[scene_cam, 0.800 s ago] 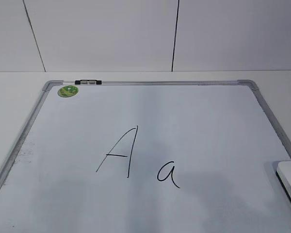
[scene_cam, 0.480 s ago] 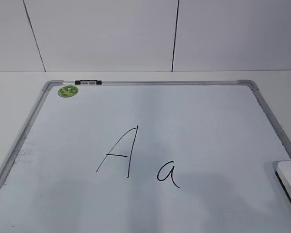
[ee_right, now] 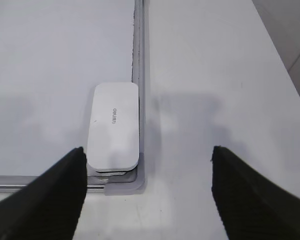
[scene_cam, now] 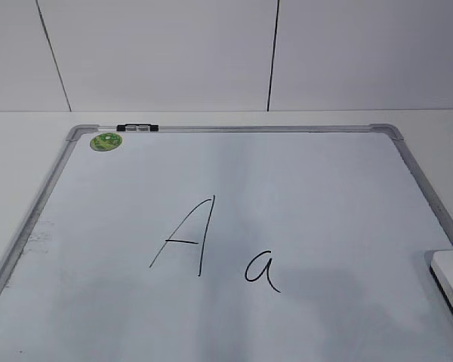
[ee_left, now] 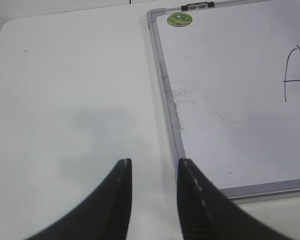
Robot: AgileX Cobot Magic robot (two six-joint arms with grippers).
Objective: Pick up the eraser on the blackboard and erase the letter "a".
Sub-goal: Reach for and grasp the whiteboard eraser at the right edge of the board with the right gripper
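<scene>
Nothing on the board has shifted since the earlier pictures; the eraser's edge in the exterior view sits where it did. The eraser (ee_right: 114, 126) is a white block with rounded corners and a small grey logo on its top face, a dark layer just showing under its near end. It lies flat on the blackboard (ee_right: 50, 60), tucked into the board's near right corner, touching or just beside the grey frame rail. Its long axis runs along that rail, pointing away from the right wrist camera toward the far edge of the board. The right gripper (ee_right: 147, 165) hangs above that corner with its jaws spread wide and released, the eraser near the left finger and nothing between them. The left gripper (ee_left: 154, 172) hovers over the bare table (ee_left: 65, 100) just beside the board's left frame, its two dark fingers a narrow gap apart, unclenched and empty. The letter "a" (scene_cam: 262, 270) sits near the board's middle, right of the capital A (scene_cam: 186, 235), well apart from the eraser.
</scene>
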